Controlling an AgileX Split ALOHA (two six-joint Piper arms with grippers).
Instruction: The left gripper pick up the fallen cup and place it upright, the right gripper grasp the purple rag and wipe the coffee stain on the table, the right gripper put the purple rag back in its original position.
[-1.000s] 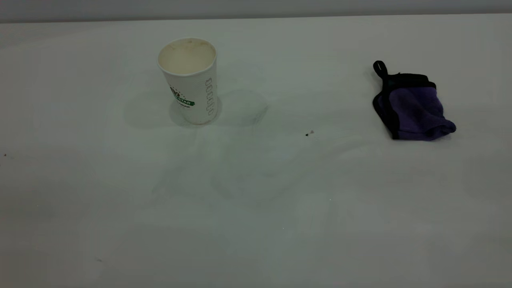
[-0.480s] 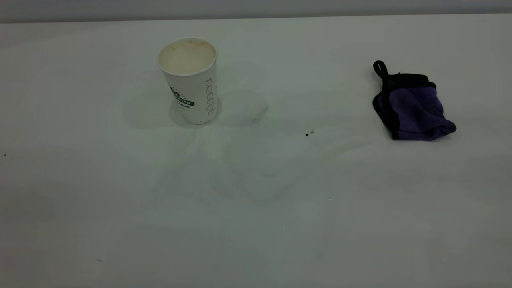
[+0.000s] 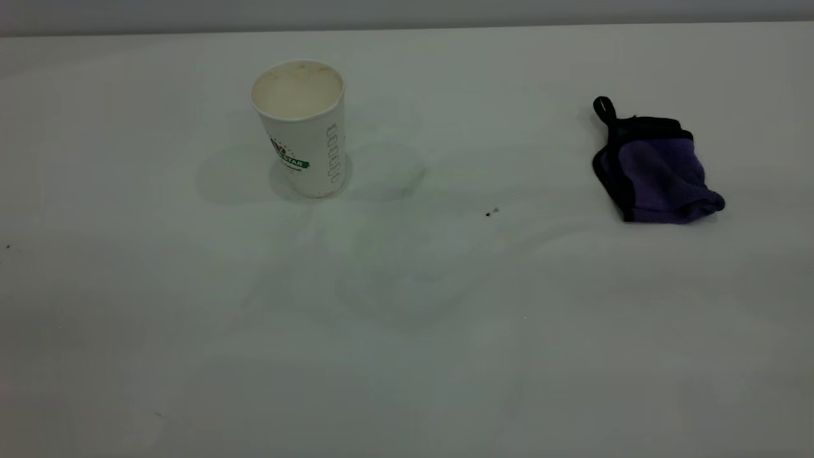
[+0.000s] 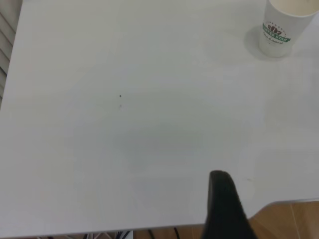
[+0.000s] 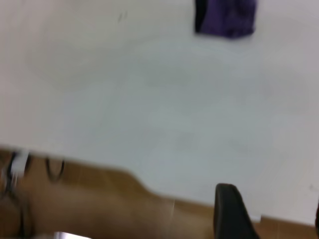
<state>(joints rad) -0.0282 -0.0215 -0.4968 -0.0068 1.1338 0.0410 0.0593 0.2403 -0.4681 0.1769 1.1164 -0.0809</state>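
Cup (image 3: 302, 130) unchanged over the last second, upright on desk (image 3: 407, 356); rag (image 3: 655, 170) back well apart, no stain seen. Task judged done. Both grippers pulled back off the desk edge; left open, right part open.

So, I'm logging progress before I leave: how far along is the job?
It looks finished. The cup stands upright on the table. No coffee stain shows, only faint smudges and a tiny dark speck. The purple rag lies released on the right. Neither gripper is over the work area. Nothing appears left.
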